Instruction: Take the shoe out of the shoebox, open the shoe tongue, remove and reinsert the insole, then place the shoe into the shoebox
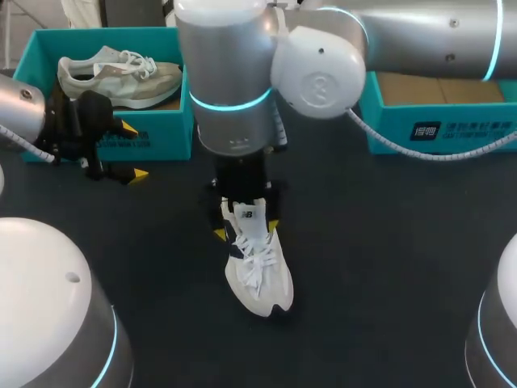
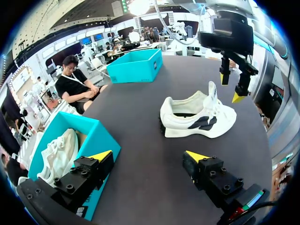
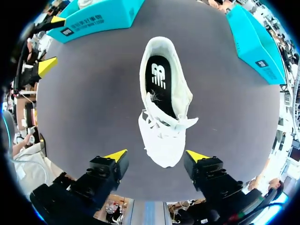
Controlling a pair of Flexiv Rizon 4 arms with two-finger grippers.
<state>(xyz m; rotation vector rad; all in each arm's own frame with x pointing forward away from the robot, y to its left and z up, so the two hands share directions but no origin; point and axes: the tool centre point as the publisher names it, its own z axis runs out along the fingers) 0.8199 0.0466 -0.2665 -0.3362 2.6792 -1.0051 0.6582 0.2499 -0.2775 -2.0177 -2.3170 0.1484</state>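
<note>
- One table (image 1: 388, 242): dark, matte, and flat, it bears everything else.
- Two arms. The right arm (image 1: 234, 73) comes in from the right and reaches past the middle, with its wrist pointing straight down. The left arm (image 1: 20, 113) shows only at the left edge, low and near the left box.
- Two teal boxes stand well apart at the table's far side, both without lids. The left box (image 1: 161, 133) holds one shoe. The right box (image 1: 452, 129) shows only a brown lining inside.
- Two shoes.
  - The white shoe (image 1: 257, 267) stands upright on its sole on the bare table, near the middle and well clear of both boxes. Its toe points toward the robot. From the left wrist it shows dark patches on its side and a raised tongue. From the right wrist a black insole (image 3: 158, 79) lies flat inside it.
  - The grey shoe (image 1: 121, 77) lies in the left box.
- Two grippers, each with two yellow tips.
  - The right gripper (image 3: 157, 155) hangs over the white shoe with its fingers spread wide and grips nothing. From the left wrist its tips look clear of the shoe.
  - The left gripper (image 2: 149, 156) is also spread wide and grips nothing. It sits just beside the left box's front wall, and the white shoe is ahead of it.
</note>
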